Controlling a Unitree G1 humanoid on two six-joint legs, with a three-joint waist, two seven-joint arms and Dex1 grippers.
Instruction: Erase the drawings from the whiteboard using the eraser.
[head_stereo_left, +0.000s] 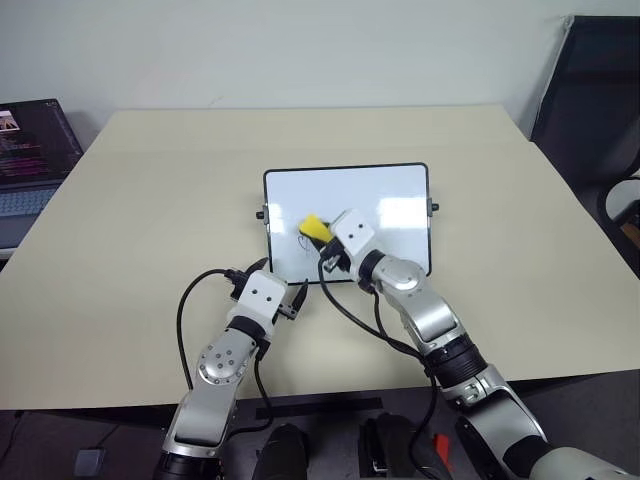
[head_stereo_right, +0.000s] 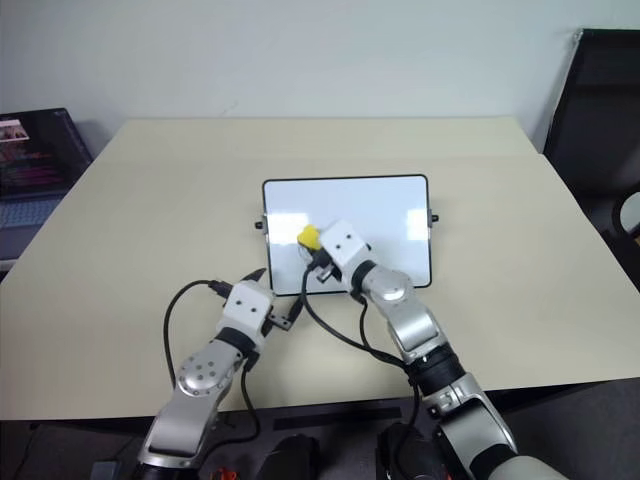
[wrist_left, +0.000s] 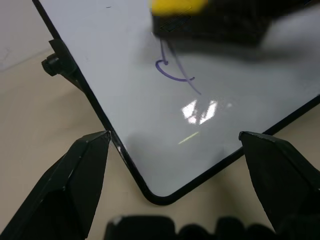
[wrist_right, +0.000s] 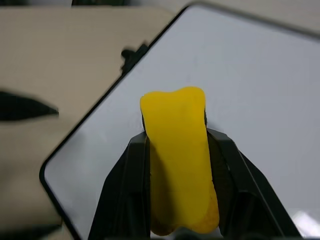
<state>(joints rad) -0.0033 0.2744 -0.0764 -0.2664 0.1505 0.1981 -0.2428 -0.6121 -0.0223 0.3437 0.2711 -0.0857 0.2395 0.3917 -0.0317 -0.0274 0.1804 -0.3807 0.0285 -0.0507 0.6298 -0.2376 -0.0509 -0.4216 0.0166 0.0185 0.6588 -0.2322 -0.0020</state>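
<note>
Yellow eraser (wrist_right: 180, 160) with dark underside, glossy white whiteboard (head_stereo_left: 380, 195) with black frame, dark-blue drawings (wrist_left: 175, 70), beige table (head_stereo_left: 150, 200)

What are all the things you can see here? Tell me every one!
table: one, pale beige, under everything.
whiteboard: one, glossy white with a thin black frame, lying in the middle of the table.
knobs: two, black, one on each short side of the whiteboard.
drawings: dark-blue scribbles near the board's near left corner, partly hidden by the eraser, so I cannot count them.
eraser: one, yellow, over the board's left part.
laptop: one, dark with a lit screen, at the far left.
chair: one, dark, at the far right.
left gripper: one, black fingers, open around the board's near left corner.
right gripper: one, black fingers, shut on the eraser.
</note>
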